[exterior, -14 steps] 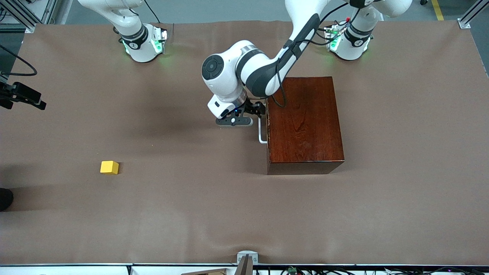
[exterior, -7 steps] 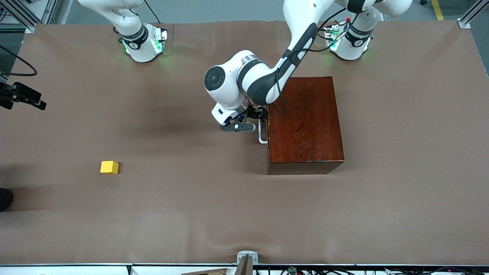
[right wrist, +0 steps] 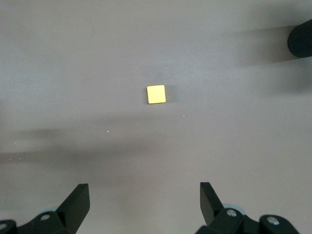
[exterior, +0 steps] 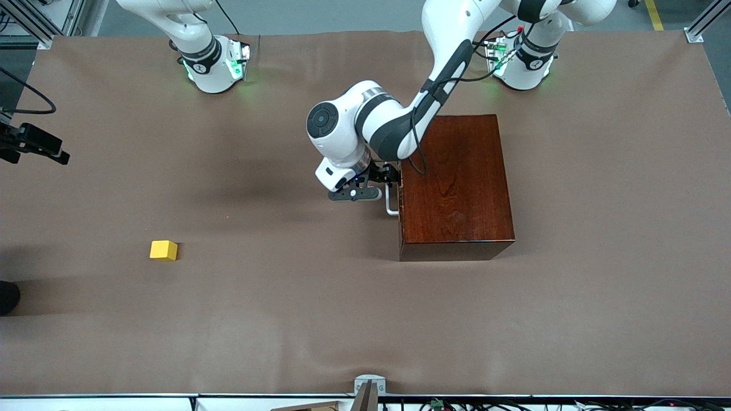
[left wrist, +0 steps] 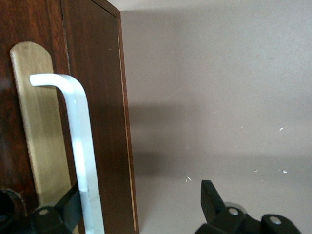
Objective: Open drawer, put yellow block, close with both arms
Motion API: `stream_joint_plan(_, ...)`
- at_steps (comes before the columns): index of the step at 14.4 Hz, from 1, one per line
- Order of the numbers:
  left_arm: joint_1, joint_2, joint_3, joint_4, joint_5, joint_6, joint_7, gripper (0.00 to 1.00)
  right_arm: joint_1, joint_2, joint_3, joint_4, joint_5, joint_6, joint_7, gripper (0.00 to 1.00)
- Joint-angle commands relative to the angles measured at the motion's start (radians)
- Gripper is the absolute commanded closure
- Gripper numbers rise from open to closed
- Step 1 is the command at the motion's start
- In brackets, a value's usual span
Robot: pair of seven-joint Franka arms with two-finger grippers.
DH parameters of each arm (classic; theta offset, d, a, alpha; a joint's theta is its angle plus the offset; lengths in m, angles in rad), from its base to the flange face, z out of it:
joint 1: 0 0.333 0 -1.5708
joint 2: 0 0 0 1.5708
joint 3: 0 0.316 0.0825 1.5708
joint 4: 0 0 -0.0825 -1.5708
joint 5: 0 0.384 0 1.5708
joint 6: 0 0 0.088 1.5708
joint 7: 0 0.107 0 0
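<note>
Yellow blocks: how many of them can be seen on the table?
1. The yellow block lies on the table toward the right arm's end, apart from the closed drawer; whether that drawer hides another cannot be seen.

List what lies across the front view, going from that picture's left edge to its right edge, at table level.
yellow block → left hand, open around the handle → white handle → drawer front, shut → dark wooden box

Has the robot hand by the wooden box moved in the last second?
Yes. The left hand has edged closer to the wooden box, its fingers now open around the white handle.
</note>
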Motion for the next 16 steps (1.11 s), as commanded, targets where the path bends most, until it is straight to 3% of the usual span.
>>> stream_joint_plan(1, -0.007, 0.014, 0.0, 0.024, 0.02, 0.055, -0.053, 0.0, -0.006, 0.016, 0.013, 0.027, -0.016, -0.007, 0.014, 0.0)
stream_joint_plan(16, -0.026, 0.025, -0.014, 0.027, 0.008, 0.217, -0.122, 0.0, -0.001, 0.027, 0.014, 0.044, -0.015, -0.006, 0.015, 0.0)
